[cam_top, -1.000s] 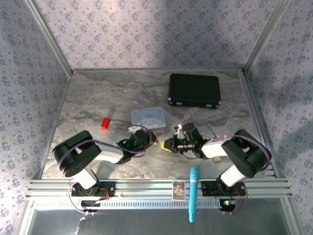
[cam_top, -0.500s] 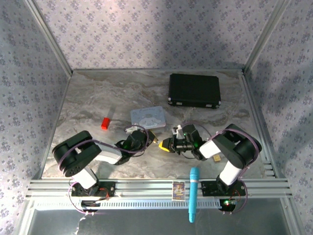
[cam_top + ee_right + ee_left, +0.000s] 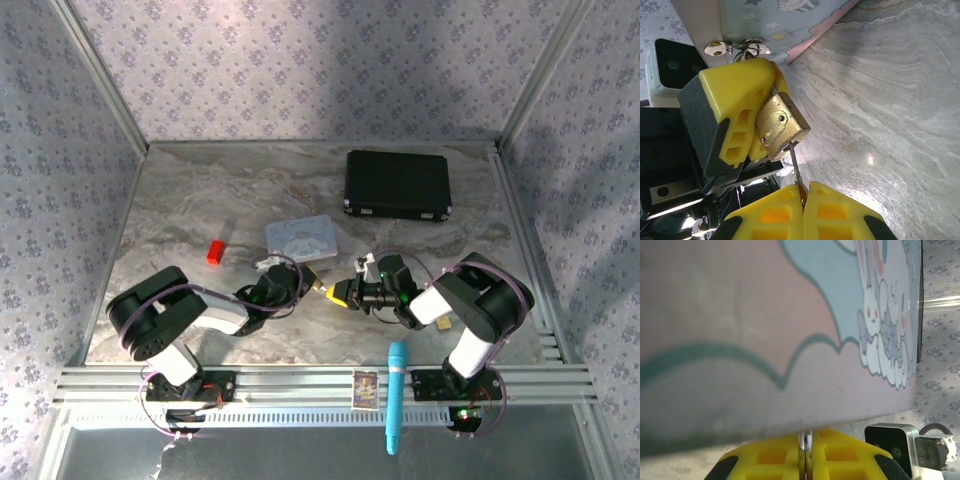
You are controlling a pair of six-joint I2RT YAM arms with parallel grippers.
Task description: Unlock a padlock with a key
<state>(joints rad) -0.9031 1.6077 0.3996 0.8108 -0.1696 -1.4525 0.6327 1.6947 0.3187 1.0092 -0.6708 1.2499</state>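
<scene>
From above, the left gripper (image 3: 312, 283) and right gripper (image 3: 341, 296) stood tip to tip beside the tin (image 3: 303, 238), one steadying for the other. The left wrist showed its jaws nipped on what looked like the shackle (image 3: 804, 441). The right wrist showed the padlock (image 3: 781, 127) clamped by the left, keyhole offered to the key (image 3: 795, 168) pinched in the right jaws.

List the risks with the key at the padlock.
The key, pinched at its end by the right gripper, meets the padlock tilted: it may bend or slip. The left gripper holds the padlock at one end, so turning may twist it. The tin lies close and may get nudged.
</scene>
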